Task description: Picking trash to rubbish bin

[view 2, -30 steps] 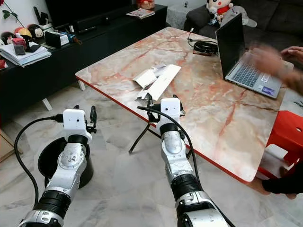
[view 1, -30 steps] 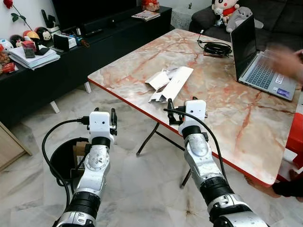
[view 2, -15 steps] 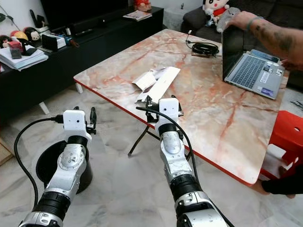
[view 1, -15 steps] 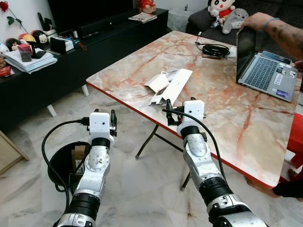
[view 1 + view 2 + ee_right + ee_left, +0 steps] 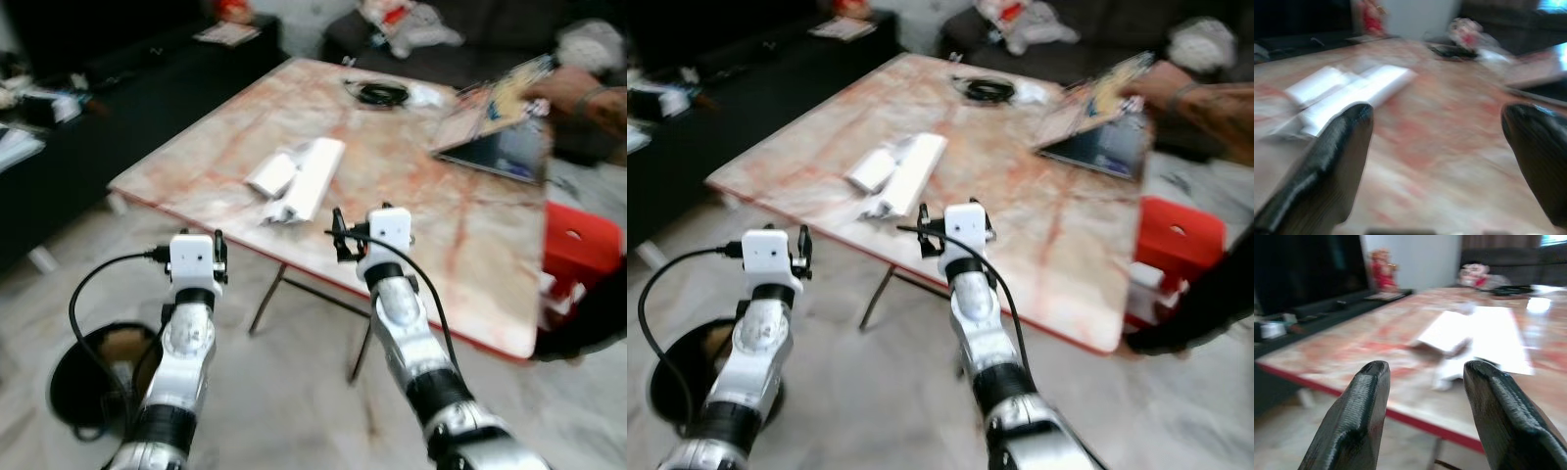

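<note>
Left eye view, blurred: marble bench (image 5: 431, 206) with a red edge, taken as the landmark for all entries.

- Trash (image 5: 294, 179): white flattened boxes and paper, lying on the bench near its front edge, toward its left half.
- Bin (image 5: 83, 377): black, round, on the floor well left of the bench and below it, beside my left forearm; something brown lies inside.
- My left tool (image 5: 1425, 396): held in the air short of the bench's front edge, off its left corner. Fingers (image 5: 1359, 411) parted a moderate way, holding nothing. Its wrist view looks across the bench top at the trash.
- My right tool (image 5: 1437, 161): at the bench's front edge, just right of the trash. Fingers (image 5: 1327, 161) spread wide, holding nothing. Its wrist view shows the trash lying flat ahead on the bench.
- Cable (image 5: 380, 93): black coil on the far side of the bench.
- Magazine (image 5: 495, 147): at the bench's far right, tilted, with a person's hand (image 5: 563, 88) on it.
- Stool (image 5: 580, 245): red, off the bench's right end.
- Cabinet (image 5: 98, 108): long, black, left of the bench.
</note>
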{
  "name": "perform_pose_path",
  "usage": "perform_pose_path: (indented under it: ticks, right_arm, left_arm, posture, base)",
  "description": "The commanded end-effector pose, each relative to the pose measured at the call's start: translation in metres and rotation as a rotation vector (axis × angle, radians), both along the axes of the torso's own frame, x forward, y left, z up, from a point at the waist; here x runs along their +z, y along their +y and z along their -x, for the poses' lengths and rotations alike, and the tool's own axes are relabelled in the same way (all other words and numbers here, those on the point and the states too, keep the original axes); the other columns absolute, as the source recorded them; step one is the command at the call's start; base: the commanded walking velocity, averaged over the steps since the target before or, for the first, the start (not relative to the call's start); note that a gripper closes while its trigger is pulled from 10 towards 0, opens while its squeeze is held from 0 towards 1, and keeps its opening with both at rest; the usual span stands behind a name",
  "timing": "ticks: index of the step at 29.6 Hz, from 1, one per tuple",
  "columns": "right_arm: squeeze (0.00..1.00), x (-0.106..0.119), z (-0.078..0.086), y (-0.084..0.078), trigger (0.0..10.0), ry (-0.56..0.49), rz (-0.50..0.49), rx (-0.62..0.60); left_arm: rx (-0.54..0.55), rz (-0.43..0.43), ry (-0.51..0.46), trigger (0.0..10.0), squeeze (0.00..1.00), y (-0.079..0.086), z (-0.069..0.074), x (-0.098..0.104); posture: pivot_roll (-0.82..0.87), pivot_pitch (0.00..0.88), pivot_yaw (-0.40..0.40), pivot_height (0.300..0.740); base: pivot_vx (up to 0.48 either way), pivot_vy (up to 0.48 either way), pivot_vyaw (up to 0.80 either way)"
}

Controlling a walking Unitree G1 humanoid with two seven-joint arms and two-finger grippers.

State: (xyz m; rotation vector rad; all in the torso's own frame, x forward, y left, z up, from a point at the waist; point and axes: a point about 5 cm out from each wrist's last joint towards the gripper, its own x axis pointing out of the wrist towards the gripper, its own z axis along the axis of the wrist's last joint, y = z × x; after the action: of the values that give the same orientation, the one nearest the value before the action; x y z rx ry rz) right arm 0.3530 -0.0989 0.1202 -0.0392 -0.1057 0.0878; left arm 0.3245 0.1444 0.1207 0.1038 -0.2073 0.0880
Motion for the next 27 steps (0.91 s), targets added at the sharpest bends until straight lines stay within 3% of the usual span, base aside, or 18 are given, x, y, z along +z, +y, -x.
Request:
perform_pose_path:
  ticks: [1,17,27]
  right_arm:
    - [0.0,0.005,0.0,0.0107,10.0,-0.016,-0.014,0.025]
    - [0.0,0.0028,0.0011,0.0132,10.0,-0.004,-0.022,0.045]
    - [0.0,0.0009,0.0028,0.0183,10.0,0.003,-0.026,0.078]
  left_arm:
    - [0.02,-0.014,-0.002,10.0,0.0,0.0078,0.0003,0.0015]
    - [0.021,-0.013,0.005,10.0,0.0,0.0077,0.0008,0.0015]
    - [0.021,-0.003,0.013,10.0,0.0,0.0068,0.0012,0.0002]
  posture:
    - [-0.02,0.0,-0.001,0.74]
    - [-0.02,0.0,-0.002,0.74]
    - [-0.02,0.0,-0.001,0.74]
  base:
    - [0.0,0.0,-0.8]
    - [0.0,0.0,-0.79]
    - [0.0,0.0,0.0]
